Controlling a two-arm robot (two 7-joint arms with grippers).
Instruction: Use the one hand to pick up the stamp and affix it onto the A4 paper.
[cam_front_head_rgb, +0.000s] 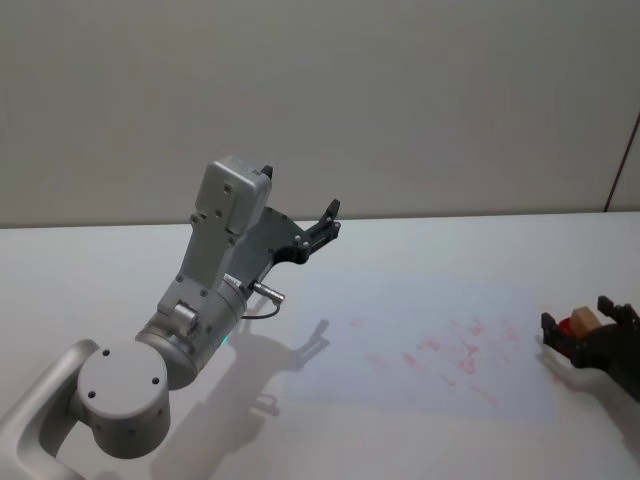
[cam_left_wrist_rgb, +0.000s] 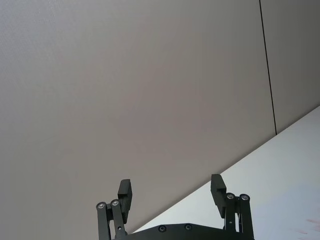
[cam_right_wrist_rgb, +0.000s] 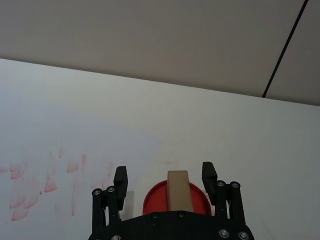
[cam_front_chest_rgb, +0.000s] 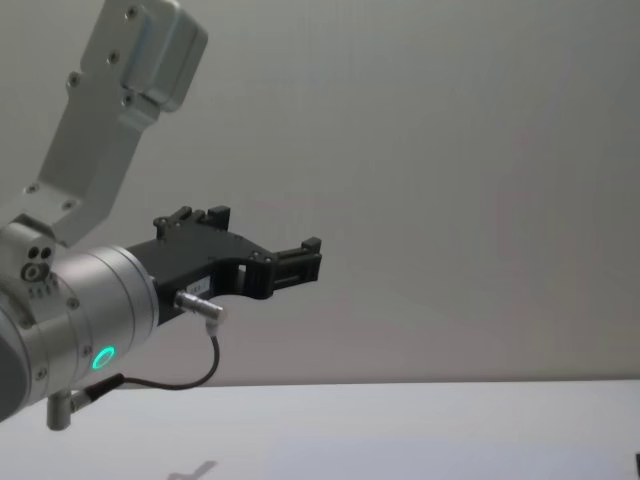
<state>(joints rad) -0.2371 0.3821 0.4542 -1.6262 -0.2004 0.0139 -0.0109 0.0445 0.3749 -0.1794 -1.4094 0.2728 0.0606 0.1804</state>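
I have the right gripper (cam_right_wrist_rgb: 165, 175) low in the right wrist view, fingers spread, one on each side of the stamp (cam_right_wrist_rgb: 179, 191) with a clear gap on both sides, so nothing is clamped. In the head view this gripper (cam_front_head_rgb: 592, 322) sits at the right edge of the frame, just right of the A4 paper (cam_front_head_rgb: 420, 330), with the stamp (cam_front_head_rgb: 580, 321) showing as a small tan piece between its black fingers.

The stamp has a tan upright block that looks like wood, standing on a round red ink pad. I judge it light, rigid and not fragile. The block's flat sides should give the pads a sure, non-slip hold. I would take hold on the two opposite flat faces of the block, low enough for stability but above the red ink pad, and keep it upright so its bottom face stays level for pressing.

The paper lies flat in the centre-right of the head view and carries faint red marks (cam_front_head_rgb: 450, 355).

The left gripper (cam_left_wrist_rgb: 171, 192) is raised off the table at upper centre-left of the head view, fingers spread and holding nothing.
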